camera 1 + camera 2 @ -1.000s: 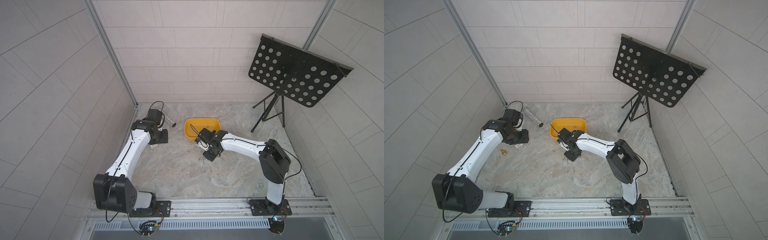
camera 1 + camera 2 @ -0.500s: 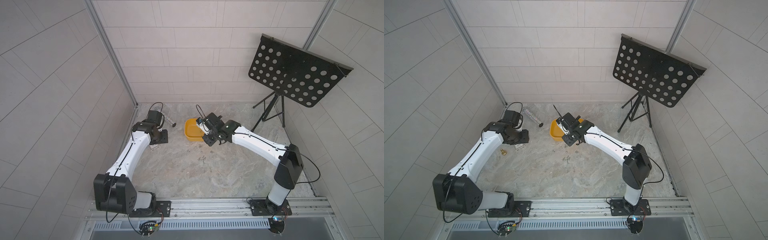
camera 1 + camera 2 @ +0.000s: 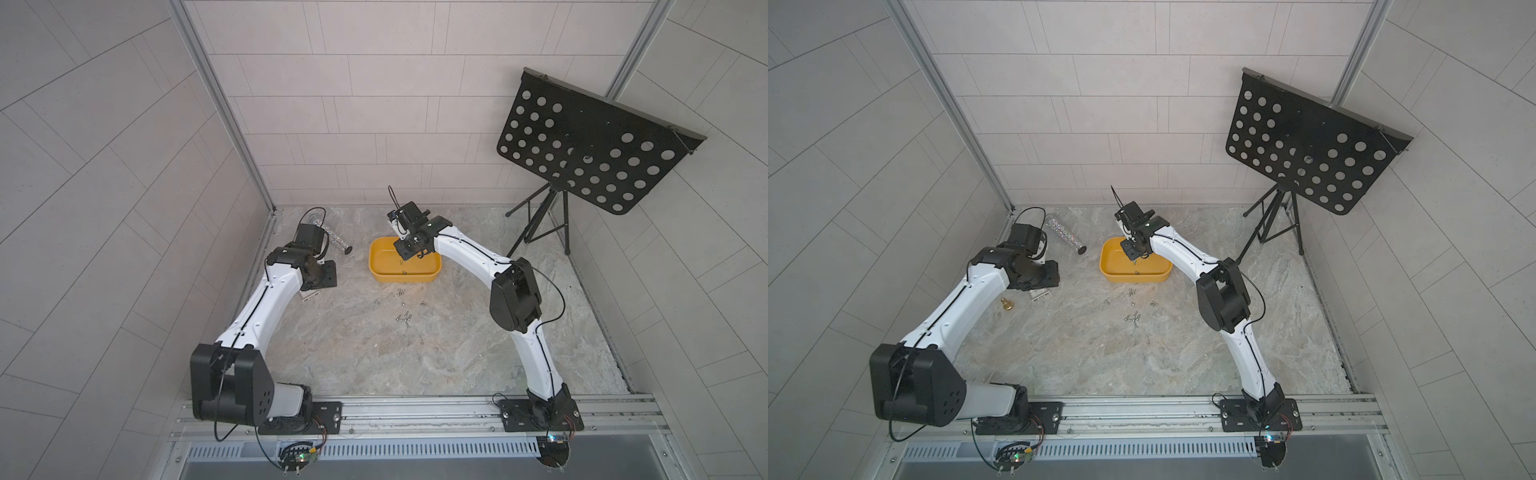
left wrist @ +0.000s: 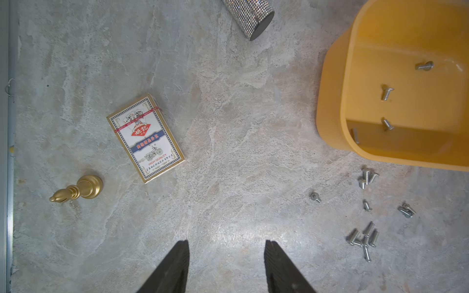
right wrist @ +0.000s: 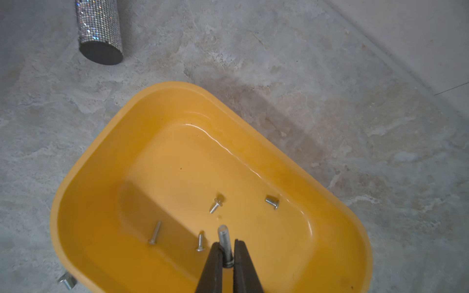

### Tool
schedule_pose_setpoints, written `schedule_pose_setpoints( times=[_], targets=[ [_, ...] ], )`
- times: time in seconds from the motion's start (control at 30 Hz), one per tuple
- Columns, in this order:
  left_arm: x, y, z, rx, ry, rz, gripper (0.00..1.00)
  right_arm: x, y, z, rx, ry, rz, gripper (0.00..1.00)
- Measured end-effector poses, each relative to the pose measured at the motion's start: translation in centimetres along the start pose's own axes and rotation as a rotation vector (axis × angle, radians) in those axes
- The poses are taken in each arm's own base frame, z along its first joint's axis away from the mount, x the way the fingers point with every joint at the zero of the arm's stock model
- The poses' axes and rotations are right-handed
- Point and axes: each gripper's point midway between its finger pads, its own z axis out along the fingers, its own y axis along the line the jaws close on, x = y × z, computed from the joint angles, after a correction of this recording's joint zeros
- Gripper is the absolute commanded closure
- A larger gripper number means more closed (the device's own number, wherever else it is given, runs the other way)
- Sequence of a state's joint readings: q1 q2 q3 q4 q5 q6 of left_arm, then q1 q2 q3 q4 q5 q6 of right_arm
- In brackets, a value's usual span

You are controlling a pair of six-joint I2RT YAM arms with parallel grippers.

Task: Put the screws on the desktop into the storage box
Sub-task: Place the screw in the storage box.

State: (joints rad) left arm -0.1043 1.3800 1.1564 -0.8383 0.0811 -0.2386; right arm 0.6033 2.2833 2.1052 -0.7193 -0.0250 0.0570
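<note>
over the storage box (image 5: 83,192), right wrist view: right gripper (image 5: 225,247) clenched on one held screw (image 5: 223,234), shaft sticking out past the tips, hanging above the box floor. four more screws (image 5: 215,204) lie loose inside the box, apart from each other. one more sits on the desktop (image 5: 330,76) just outside the box wall. glitter tube (image 5: 99,28) lies on the desktop near the box, not touching it.

left wrist view: left gripper (image 4: 226,247) released, jaws apart, nothing between them, bare desktop under it, well apart from the box. box shows at the frame edge with four screws in it. about a dozen screws lie on the desktop just beside the box's outer wall, some in small clumps, some single. card pack (image 4: 146,138) lies flat, well apart from the box. gold piece (image 4: 78,189) is further from the box than the pack. tube end near the box.

both top views: right gripper sits over the box, left gripper off to the box's side next to the tube. scattered screws (image 3: 403,318) on the desktop on the box's side toward the arm bases, close to it. music stand (image 3: 594,158) stands well apart from the box, on the right arm's side.
</note>
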Motion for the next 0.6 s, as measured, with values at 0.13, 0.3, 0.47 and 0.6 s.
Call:
schedule_pose_setpoints(
  times=[0.13, 0.3, 0.47, 0.6],
  targets=[
    [0.0, 0.0, 0.2, 0.003, 0.001, -0.002, 0.46, -0.7, 0.3, 1.6, -0.019, 0.002, 0.005, 0.98],
    [-0.1, 0.1, 0.4, 0.006, -0.002, -0.007, 0.46, -1.1, 0.6, 3.1, -0.033, 0.008, 0.010, 0.97],
    [0.0, 0.1, 0.5, 0.011, 0.002, -0.011, 0.46, -0.2, 0.6, 4.8, -0.039, 0.041, 0.016, 0.96],
    [0.0, 0.0, 0.5, 0.018, 0.003, -0.011, 0.46, 0.6, 0.8, 6.0, -0.043, 0.067, 0.020, 0.94]
  ],
)
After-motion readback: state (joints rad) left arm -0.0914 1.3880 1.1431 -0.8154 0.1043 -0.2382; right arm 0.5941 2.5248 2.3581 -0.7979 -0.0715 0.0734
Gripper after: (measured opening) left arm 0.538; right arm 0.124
